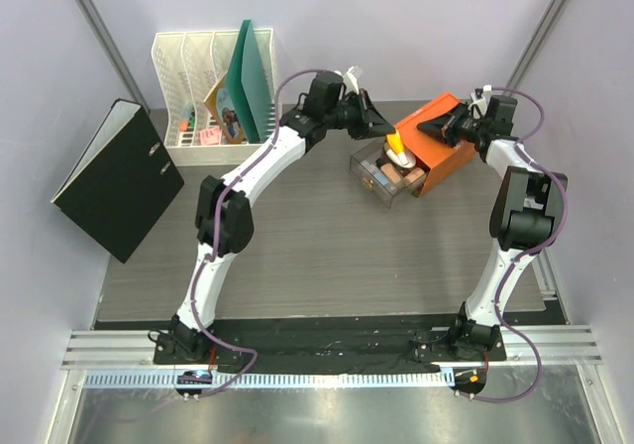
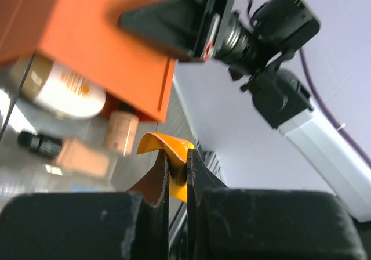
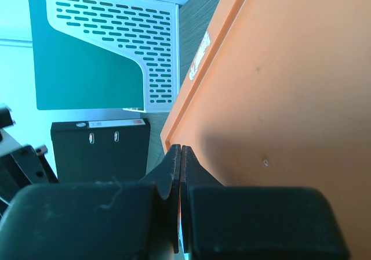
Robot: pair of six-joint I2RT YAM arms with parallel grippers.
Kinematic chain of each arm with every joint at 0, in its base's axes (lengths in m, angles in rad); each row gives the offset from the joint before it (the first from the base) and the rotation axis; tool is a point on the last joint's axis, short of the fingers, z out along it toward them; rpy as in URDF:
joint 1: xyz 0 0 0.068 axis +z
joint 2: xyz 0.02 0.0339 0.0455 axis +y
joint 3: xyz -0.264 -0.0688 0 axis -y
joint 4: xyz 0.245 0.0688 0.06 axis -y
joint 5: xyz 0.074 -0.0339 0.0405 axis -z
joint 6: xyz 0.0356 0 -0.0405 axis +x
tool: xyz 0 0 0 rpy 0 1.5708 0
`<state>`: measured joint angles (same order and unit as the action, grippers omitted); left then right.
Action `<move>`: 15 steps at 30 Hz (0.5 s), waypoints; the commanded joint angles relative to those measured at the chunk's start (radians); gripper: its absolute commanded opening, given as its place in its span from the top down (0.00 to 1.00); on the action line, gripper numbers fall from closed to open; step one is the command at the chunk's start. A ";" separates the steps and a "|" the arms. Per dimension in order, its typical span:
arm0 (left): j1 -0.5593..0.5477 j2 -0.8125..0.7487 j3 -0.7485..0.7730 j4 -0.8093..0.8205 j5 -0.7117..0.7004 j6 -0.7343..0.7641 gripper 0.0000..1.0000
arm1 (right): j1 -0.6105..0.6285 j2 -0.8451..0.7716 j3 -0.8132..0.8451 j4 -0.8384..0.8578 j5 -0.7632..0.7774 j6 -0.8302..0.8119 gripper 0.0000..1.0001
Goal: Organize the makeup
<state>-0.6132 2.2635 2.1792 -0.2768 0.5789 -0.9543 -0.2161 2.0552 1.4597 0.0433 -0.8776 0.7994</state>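
My left gripper (image 1: 383,127) is shut on the flat crimped end of the orange tube (image 1: 397,150), which hangs over the pulled-out clear drawer (image 1: 369,181). In the left wrist view the fingers (image 2: 200,173) pinch the tube's orange end (image 2: 174,147). Below it lie a white oval compact (image 2: 64,91), a peach bottle (image 2: 122,132), another peach bottle (image 2: 81,158) and a small black item (image 2: 37,144). My right gripper (image 1: 432,127) is shut and empty, its tips (image 3: 181,155) resting on top of the orange drawer box (image 3: 278,86).
The orange drawer box (image 1: 446,152) stands at the back right. A white file rack (image 1: 193,92) with a green folder (image 1: 253,77) stands at the back left. A black binder (image 1: 114,181) leans at the left edge.
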 commanded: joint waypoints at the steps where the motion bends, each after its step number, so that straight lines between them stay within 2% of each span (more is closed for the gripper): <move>1: 0.000 0.105 0.178 0.094 0.019 -0.086 1.00 | -0.034 0.197 -0.139 -0.276 0.187 -0.152 0.99; 6: 0.000 0.134 0.162 0.077 -0.033 -0.071 0.98 | -0.034 0.194 -0.139 -0.276 0.186 -0.154 0.99; 8: -0.002 0.113 0.113 0.073 -0.069 -0.058 0.93 | -0.034 0.195 -0.137 -0.276 0.186 -0.152 0.99; 11: 0.000 0.102 0.074 0.073 -0.087 -0.031 0.73 | -0.034 0.195 -0.136 -0.276 0.186 -0.152 0.99; 12: -0.002 0.117 0.079 0.071 -0.073 -0.028 0.66 | -0.034 0.194 -0.137 -0.278 0.186 -0.152 0.99; 13: -0.002 0.126 0.103 0.064 -0.062 -0.026 0.54 | -0.034 0.192 -0.137 -0.276 0.184 -0.152 0.99; 15: -0.005 0.143 0.120 0.048 -0.041 -0.021 0.42 | -0.034 0.191 -0.139 -0.276 0.186 -0.152 0.99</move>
<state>-0.6140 2.4157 2.2528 -0.2516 0.5144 -0.9977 -0.2161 2.0552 1.4597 0.0429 -0.8776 0.7994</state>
